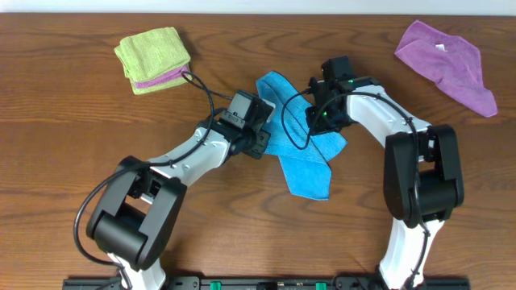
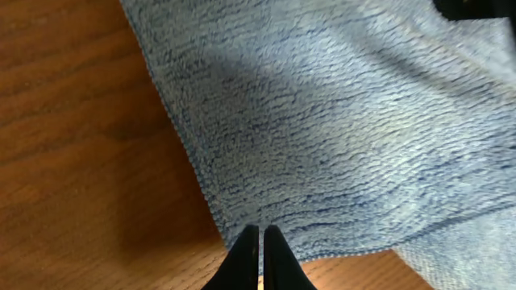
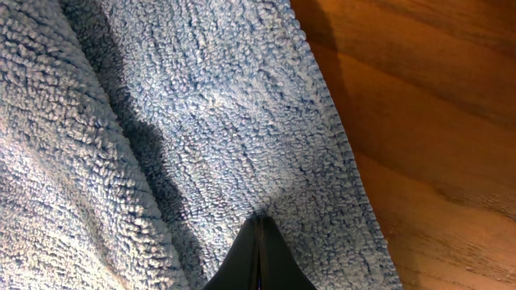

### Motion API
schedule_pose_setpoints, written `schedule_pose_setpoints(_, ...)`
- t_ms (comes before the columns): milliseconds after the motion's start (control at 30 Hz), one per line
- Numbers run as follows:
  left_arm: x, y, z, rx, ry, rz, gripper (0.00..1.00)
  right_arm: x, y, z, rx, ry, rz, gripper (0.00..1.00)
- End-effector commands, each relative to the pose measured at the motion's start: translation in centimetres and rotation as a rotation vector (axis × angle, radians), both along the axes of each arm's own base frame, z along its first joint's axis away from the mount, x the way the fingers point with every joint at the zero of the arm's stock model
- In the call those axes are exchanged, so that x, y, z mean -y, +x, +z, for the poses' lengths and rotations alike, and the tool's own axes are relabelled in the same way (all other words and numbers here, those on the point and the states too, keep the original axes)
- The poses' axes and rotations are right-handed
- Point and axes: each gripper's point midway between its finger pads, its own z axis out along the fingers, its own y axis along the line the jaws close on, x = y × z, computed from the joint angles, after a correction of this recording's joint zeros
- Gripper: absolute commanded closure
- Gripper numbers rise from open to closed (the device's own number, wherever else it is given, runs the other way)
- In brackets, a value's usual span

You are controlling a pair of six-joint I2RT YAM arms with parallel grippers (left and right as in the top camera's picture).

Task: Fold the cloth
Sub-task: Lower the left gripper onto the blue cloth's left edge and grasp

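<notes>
The sky-blue cloth lies rumpled in a long, partly doubled shape at the middle of the wooden table. My left gripper is at its left edge. In the left wrist view its jaws are shut, pinching the hem of the cloth. My right gripper is at the cloth's upper right part. In the right wrist view its jaws are shut on a puckered bit of the cloth, near the cloth's right hem. No white tag shows on the sky-blue cloth.
A lime-green folded cloth with a purple layer in it lies at the back left. A purple cloth lies at the back right. Both arms' cables hang over the table's middle.
</notes>
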Motion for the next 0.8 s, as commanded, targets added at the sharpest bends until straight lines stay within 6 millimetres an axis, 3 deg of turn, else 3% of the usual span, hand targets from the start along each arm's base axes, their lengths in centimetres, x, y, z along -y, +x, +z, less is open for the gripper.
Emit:
schedule_pose_setpoints(0,0.1,0.7,0.1,0.019,0.011,-0.006,0.94,0.3,-1.7,-2.8,-0.093,-0.009,-0.014,0.99)
schedule_pose_setpoints(500,0.7,0.6,-1.5,-0.010,-0.006,-0.020,0.94,0.2,-1.6,-2.8,-0.089,-0.008,-0.013,0.99)
schedule_pose_setpoints(767,0.0,-0.1,-2.8,-0.050,0.031,-0.014,0.94,0.2,-1.5,-2.8,-0.085,-0.008,-0.014,0.99)
